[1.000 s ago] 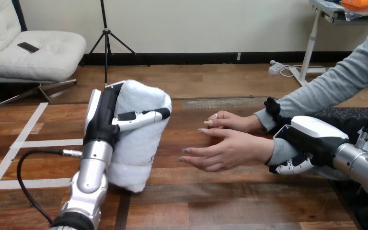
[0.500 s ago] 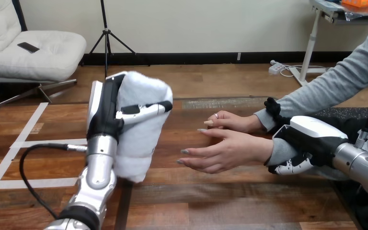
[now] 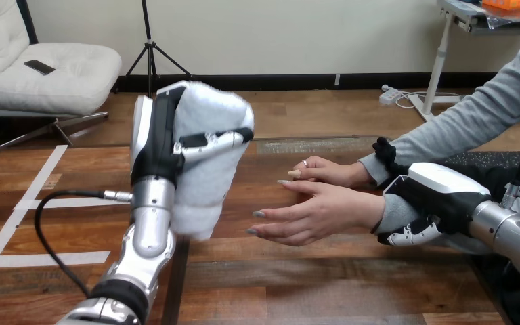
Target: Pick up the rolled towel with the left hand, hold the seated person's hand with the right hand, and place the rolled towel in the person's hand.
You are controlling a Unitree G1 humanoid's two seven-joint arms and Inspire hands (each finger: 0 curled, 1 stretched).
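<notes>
My left hand (image 3: 157,139) is shut on the white rolled towel (image 3: 208,162), its thumb across the roll's front, and carries it upright above the table at the view's left centre. To the right, the person's hand (image 3: 308,215) is held out flat with its back showing, a short gap from the towel. The person's other hand (image 3: 325,171) rests just behind it. My right hand (image 3: 433,203) is curled round the person's forearm at the grey sleeve, over the table's right edge.
The wooden table (image 3: 291,291) has strips of white tape (image 3: 20,210) at its left. A black cable (image 3: 47,223) loops out from my left forearm.
My left hand has lifted the towel higher and a little to the right, towards the person's open hand. My right hand and the person's hands have hardly moved.
</notes>
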